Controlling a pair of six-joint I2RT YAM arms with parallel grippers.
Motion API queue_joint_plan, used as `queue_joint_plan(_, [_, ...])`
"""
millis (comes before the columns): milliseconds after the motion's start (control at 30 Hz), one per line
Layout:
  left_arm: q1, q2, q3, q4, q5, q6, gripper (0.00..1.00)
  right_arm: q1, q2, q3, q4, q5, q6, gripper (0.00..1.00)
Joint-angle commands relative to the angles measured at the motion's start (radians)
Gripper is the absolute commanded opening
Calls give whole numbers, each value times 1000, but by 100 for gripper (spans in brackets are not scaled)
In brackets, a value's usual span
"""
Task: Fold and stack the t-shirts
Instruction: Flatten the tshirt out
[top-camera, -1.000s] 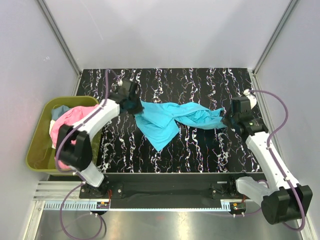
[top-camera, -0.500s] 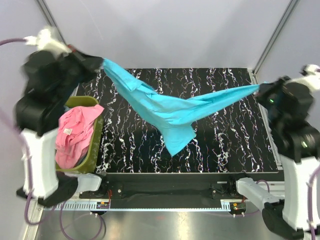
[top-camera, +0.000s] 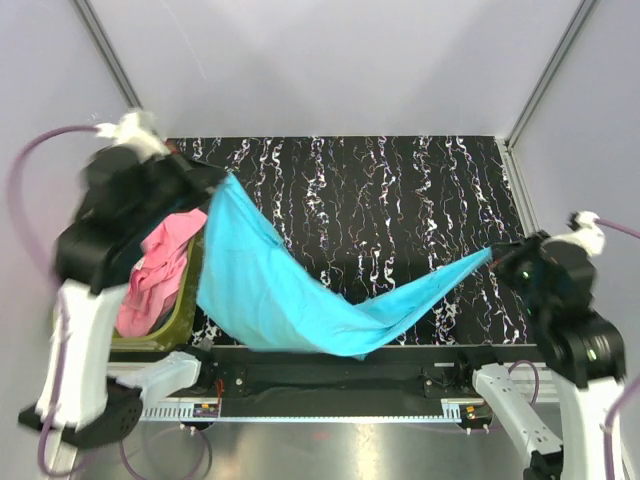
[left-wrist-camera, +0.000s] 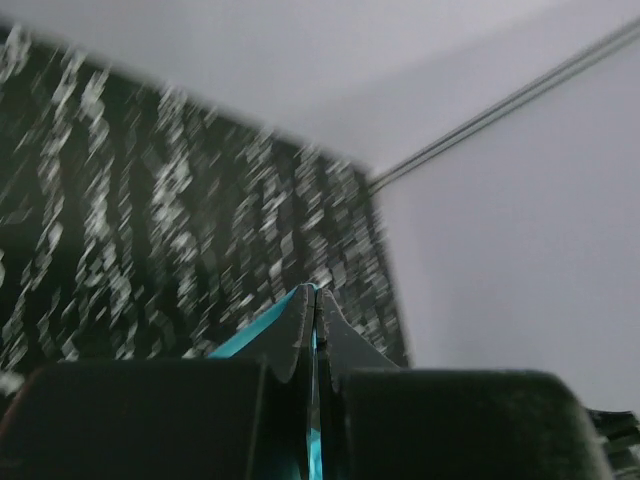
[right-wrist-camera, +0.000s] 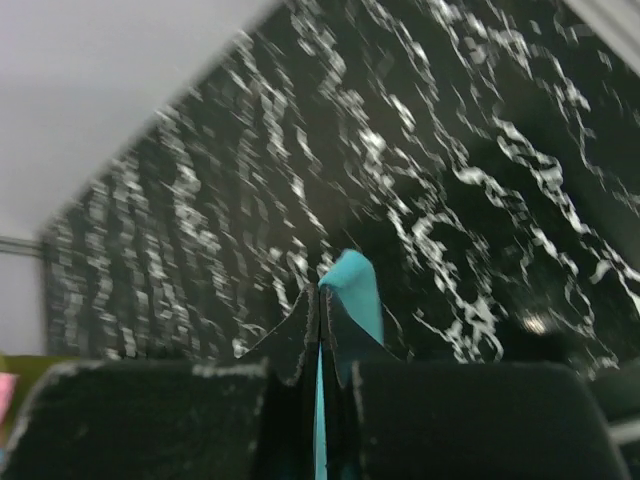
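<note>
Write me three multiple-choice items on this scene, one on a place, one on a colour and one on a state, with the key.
1. The pink t-shirt lies:
A. in the bin beside the left arm
B. under the right arm
C. across both arm bases

2. The bin is:
A. red
B. olive-green
C. white

3. The turquoise t-shirt is:
A. folded flat
B. rolled into a ball
C. hanging stretched between the left end effector and the right end effector

Key:
1 A, pink cloth spills over the bin's rim at the left.
2 B, its visible wall is olive-green.
3 C, each wrist view shows closed fingers pinching turquoise cloth, and the top view shows it sagging between them.
</note>
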Motion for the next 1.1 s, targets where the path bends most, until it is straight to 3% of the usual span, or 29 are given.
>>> queue_joint_plan(0, [5, 122, -80, 48, -21, 55, 0, 5, 63, -41, 41, 49, 42, 0])
queue_joint_plan(167, [52, 321, 21, 203, 46, 38, 0, 5, 301, 23, 338, 143, -41, 0])
queue_joint_plan(300, [62, 510, 467, 21, 23, 58, 0, 5, 480, 327, 302, 158, -134, 0])
queue_joint_plan(400, [62, 526, 500, -7, 33, 67, 0, 3, 479, 387, 218, 212, -177, 0])
queue_joint_plan(500, [62, 370, 285, 49, 20, 68, 0, 5, 375, 277, 141, 227, -142, 0])
queue_joint_plan(533, [62, 331, 126, 71, 37, 64, 0, 6, 341, 229, 114, 214, -113, 0])
queue_joint_plan(633, [62, 189, -130, 144, 52, 48, 0, 5, 200, -18, 34, 94, 6, 0])
queue_joint_plan(667, [62, 159, -297, 179, 65, 46, 0, 5, 137, -81, 0, 65, 42, 0])
queue_joint_plan(800, [62, 55, -602, 197, 94, 63, 0, 5, 65, -340, -87, 14, 203, 4])
queue_joint_plan(867, [62, 35, -693, 218, 109, 68, 0, 5, 61, -368, -113, 17, 240, 8])
queue_joint_plan(933, [62, 21, -797, 207, 108, 89, 0, 6, 71, -367, -144, 63, 303, 26])
queue_joint_plan(1000, [62, 19, -856, 195, 83, 103, 0, 5, 80, -347, -144, 100, 333, 52])
queue_joint_plan(1067, [62, 10, -891, 212, 82, 106, 0, 6, 109, -331, -86, 131, 323, 58])
